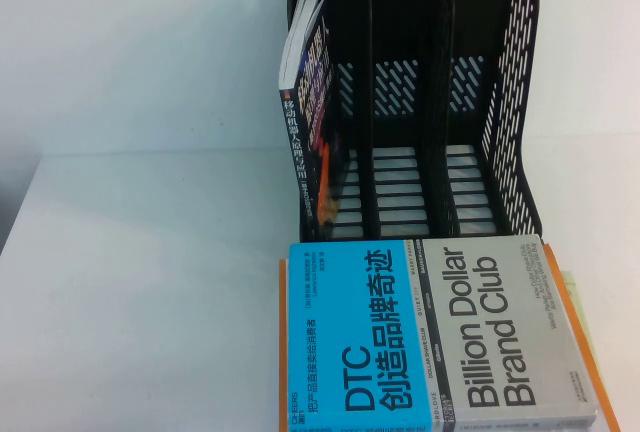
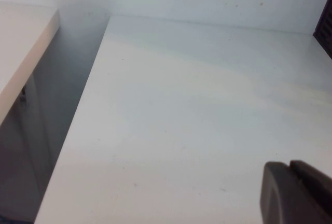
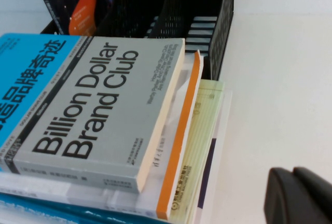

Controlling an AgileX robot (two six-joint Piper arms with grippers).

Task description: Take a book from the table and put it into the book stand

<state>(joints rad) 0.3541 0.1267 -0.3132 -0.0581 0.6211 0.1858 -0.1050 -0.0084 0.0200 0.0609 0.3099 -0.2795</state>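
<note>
The dark navy book (image 1: 310, 122) stands upright in the leftmost slot of the black book stand (image 1: 510, 102), leaning slightly, spine towards me. Its cover with an orange blob also shows in the right wrist view (image 3: 83, 6), inside the stand (image 3: 220, 22). The other two slots are empty. Neither gripper shows in the high view. My left gripper (image 2: 291, 166) is shut and empty over the bare white table (image 2: 171, 130), far left of the stand's corner (image 2: 326, 24). My right gripper (image 3: 294, 171) is shut and empty above the table, right of the book stack.
A stack of books lies just in front of the stand, topped by the blue-and-grey "Billion Dollar Brand Club" book (image 1: 480, 332), with an orange-edged book (image 3: 179, 141) and a pale green one (image 3: 199, 146) under it. The table's left edge (image 2: 78, 115) drops to a gap.
</note>
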